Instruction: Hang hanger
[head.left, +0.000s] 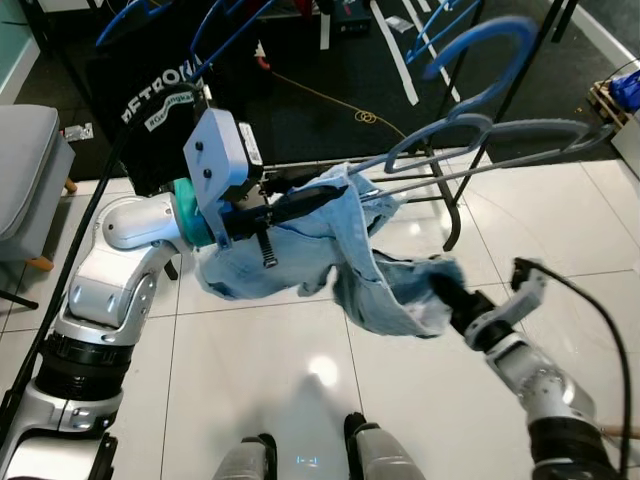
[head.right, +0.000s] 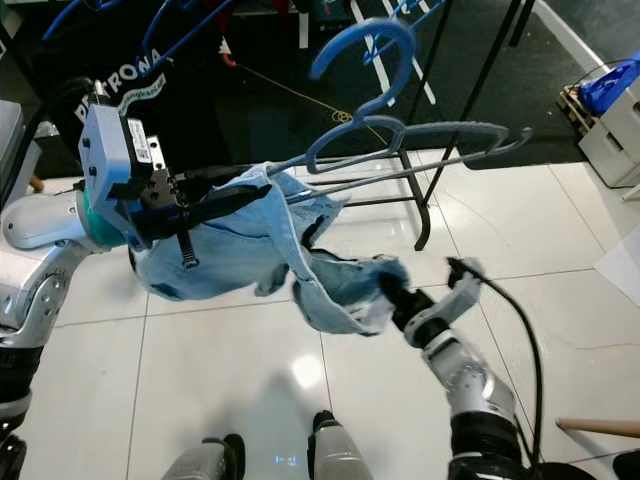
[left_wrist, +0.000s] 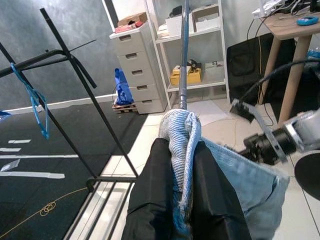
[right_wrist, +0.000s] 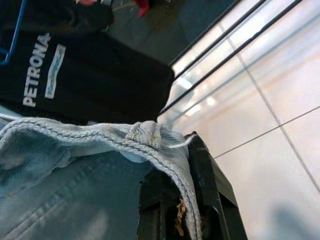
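Left claw (head.left: 300, 203) and right claw (head.left: 443, 288) each grip one denim garment (head.left: 330, 250) on one grey hanger (head.left: 480, 140).

Workroom or lab, white tiled floor (head.left: 270, 370), shelving (left_wrist: 192, 45), drawer unit (left_wrist: 135, 65), desk (left_wrist: 295, 30), clothes rack (left_wrist: 75, 95)

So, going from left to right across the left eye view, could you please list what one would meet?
Grey seat → left gripper → light blue denim garment → right gripper → blue bag.
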